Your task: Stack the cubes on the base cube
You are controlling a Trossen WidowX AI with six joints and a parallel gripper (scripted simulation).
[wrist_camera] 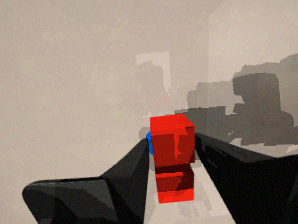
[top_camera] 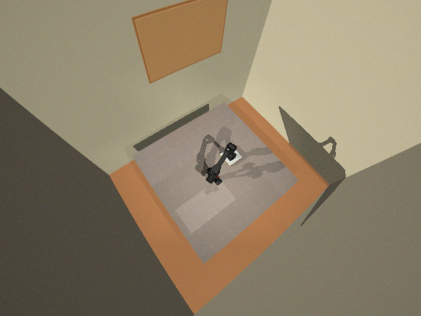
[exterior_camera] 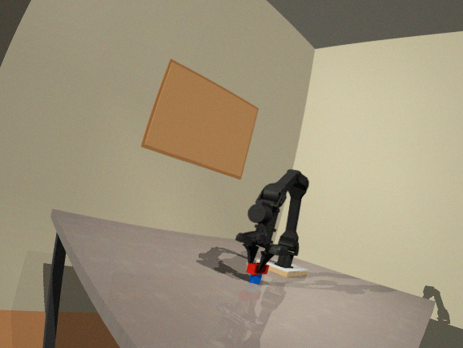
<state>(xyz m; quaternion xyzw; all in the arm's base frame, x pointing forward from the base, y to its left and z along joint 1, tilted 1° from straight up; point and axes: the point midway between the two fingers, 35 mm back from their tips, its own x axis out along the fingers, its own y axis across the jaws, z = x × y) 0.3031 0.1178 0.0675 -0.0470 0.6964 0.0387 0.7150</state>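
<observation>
Two red cubes sit close together on the blue base cube [exterior_camera: 255, 280] [wrist_camera: 149, 144]. In the exterior view they merge into one red band, so the gap between them cannot be made out. In the wrist view one red cube [wrist_camera: 171, 147] is between the fingertips, and the other red cube [wrist_camera: 175, 194] shows below it, partly shadowed. My gripper [exterior_camera: 255, 266] [wrist_camera: 170, 140] is slightly open around the first cube, fingers low and very close to its sides. The top view shows only a speck of red beside the gripper; the arm hides the rest.
The arm's base stands on a white-topped mounting plate [exterior_camera: 298, 271] [top_camera: 234, 160] behind the cubes. The grey table [exterior_camera: 160, 256] [top_camera: 255, 196] carries the arm's shadows and reflections. A brown board [exterior_camera: 200, 120] [top_camera: 182, 40] hangs on the wall.
</observation>
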